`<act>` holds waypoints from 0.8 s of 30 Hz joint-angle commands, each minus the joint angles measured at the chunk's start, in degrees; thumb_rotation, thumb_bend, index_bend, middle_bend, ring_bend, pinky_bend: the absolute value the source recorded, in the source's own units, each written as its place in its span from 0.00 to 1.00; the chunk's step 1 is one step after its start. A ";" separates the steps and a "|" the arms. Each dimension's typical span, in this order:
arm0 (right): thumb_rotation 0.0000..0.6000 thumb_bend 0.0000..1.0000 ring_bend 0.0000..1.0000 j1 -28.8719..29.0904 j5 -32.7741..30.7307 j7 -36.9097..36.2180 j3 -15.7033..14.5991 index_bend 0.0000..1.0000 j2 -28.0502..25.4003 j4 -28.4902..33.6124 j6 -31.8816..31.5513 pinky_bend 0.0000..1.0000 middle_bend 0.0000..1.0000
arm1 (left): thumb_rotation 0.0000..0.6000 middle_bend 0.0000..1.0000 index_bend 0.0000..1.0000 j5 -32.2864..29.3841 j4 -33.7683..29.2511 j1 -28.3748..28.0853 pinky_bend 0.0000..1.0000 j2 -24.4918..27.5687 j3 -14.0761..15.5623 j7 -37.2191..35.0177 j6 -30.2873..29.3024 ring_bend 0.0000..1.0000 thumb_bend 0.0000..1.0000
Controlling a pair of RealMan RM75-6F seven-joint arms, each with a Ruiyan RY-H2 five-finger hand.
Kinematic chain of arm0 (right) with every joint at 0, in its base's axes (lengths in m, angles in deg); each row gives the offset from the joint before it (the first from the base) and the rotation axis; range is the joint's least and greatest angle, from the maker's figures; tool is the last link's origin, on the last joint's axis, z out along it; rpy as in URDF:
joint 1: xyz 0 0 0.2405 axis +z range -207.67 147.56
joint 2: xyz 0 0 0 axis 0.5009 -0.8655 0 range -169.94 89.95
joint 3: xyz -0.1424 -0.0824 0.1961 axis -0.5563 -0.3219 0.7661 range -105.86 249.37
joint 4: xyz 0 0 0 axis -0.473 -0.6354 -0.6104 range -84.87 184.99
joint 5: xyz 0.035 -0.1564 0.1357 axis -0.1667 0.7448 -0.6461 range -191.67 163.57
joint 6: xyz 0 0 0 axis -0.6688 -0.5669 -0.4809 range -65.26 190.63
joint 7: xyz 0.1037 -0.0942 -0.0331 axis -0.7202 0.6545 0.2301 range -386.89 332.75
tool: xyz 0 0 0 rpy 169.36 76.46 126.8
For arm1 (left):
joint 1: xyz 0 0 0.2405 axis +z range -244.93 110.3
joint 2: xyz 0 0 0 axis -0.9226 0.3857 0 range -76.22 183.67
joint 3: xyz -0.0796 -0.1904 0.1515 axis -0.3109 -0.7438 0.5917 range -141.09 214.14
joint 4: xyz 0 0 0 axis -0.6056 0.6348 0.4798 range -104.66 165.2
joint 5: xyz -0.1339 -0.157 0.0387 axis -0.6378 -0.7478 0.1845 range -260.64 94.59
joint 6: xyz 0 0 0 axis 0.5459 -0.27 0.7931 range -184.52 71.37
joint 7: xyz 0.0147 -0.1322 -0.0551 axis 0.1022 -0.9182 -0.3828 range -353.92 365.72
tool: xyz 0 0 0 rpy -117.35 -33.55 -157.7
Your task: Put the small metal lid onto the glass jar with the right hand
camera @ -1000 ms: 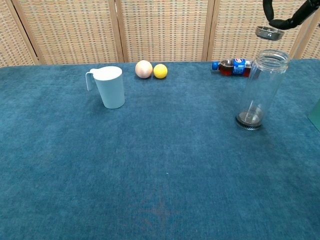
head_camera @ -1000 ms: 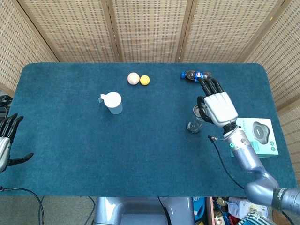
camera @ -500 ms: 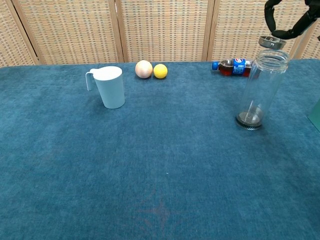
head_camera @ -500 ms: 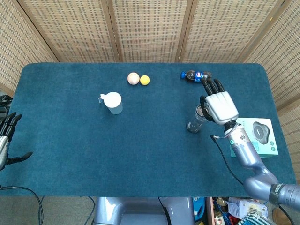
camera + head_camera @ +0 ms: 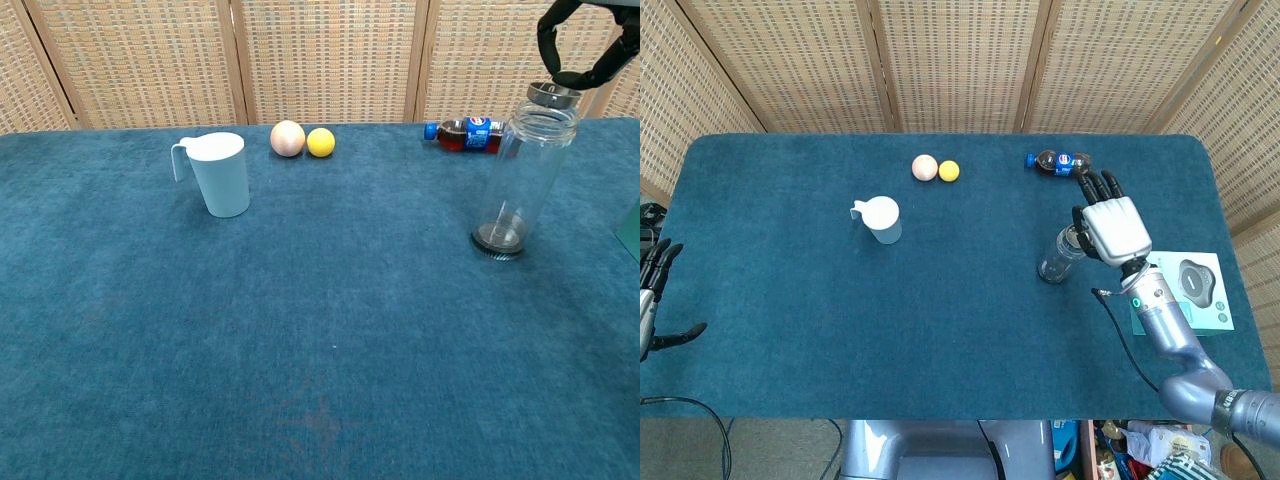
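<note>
- While the glass jar [image 5: 523,172] stands upright on the blue table cover [image 5: 840,320], the small metal lid [image 5: 553,94] sits at its mouth, on the right side of the rim; whether it is fully seated cannot be told.
- From the chest view, dark fingertips [image 5: 556,75] of the right hand [image 5: 1114,225] curve down to the lid's top edge and seem to be pinching it; from the head view that hand is just right of the jar's mouth, palm down.
- At the jar's 12 o'clock, near the table's far edge, a small cola bottle [image 5: 467,134] lies on its side.
- At the table's 9 o'clock edge the left hand [image 5: 652,300] hangs with fingers spread, grasping nothing.
- Toward 10 o'clock from the table's middle stands a white cup [image 5: 219,172] with its handle to the left.
- Beyond the cup, toward 12 o'clock, a pinkish ball [image 5: 287,138] and a yellow ball [image 5: 320,142] lie just beside each other.
- At 3 o'clock from the jar, a pale box [image 5: 1200,291] showing a dark device lies at the table's right edge.
</note>
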 commanded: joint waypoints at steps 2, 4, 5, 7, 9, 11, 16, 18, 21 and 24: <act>1.00 0.57 0.00 0.13 -0.10 0.30 -0.34 0.57 0.20 -0.29 -0.06 0.00 0.00 | 1.00 0.00 0.00 -0.21 -0.05 0.00 0.00 0.08 -0.03 -0.29 0.11 0.00 0.03; 1.00 0.44 0.00 0.21 -0.43 0.67 -0.54 0.39 0.33 -0.54 -0.10 0.00 0.00 | 1.00 0.00 0.00 -0.33 0.01 0.04 0.00 0.14 -0.08 -0.53 0.07 0.00 0.03; 1.00 0.36 0.00 0.20 -0.69 0.68 -0.58 0.32 0.40 -0.56 -0.16 0.00 0.00 | 1.00 0.00 0.00 -0.41 0.05 0.03 0.00 0.18 -0.12 -0.61 0.08 0.00 0.03; 1.00 0.22 0.00 0.13 -1.06 0.69 -0.70 0.24 0.29 -0.42 -0.30 0.00 0.00 | 1.00 0.00 0.00 -0.57 0.11 -0.03 0.00 0.22 -0.16 -0.70 0.25 0.00 0.03; 1.00 0.14 0.00 0.10 -1.32 1.18 -0.84 0.20 0.27 -0.44 -0.65 0.00 0.00 | 1.00 0.00 0.00 -0.62 0.15 -0.06 0.00 0.21 -0.14 -0.66 0.34 0.00 0.03; 1.00 0.11 0.00 0.07 -1.74 1.52 -0.93 0.17 0.12 -0.10 -0.88 0.00 0.00 | 1.00 0.00 0.00 -0.52 0.11 -0.07 0.00 0.21 -0.10 -0.62 0.32 0.00 0.03; 1.00 0.10 0.00 -0.11 -1.92 1.64 -0.96 0.17 -0.29 1.06 -1.64 0.00 0.00 | 1.00 0.00 0.00 -0.48 0.03 -0.09 0.00 0.21 -0.10 -0.57 0.29 0.00 0.03; 1.00 0.10 0.00 -0.29 -1.70 1.19 -0.62 0.17 -0.73 2.02 -2.29 0.00 0.00 | 1.00 0.00 0.00 -0.47 0.01 -0.09 0.00 0.22 -0.08 -0.57 0.30 0.00 0.03; 1.00 0.10 0.00 -0.90 -0.89 -0.30 0.26 0.17 -2.31 4.30 -3.62 0.00 0.00 | 1.00 0.00 0.00 -0.59 0.08 -0.09 0.00 0.27 -0.14 -0.73 0.31 0.00 0.03; 1.00 0.10 0.00 -2.02 0.08 -2.13 1.05 0.17 -4.84 7.14 -4.97 0.00 0.00 | 1.00 0.00 0.00 -0.67 0.18 -0.05 0.00 0.30 -0.16 -0.94 0.29 0.00 0.03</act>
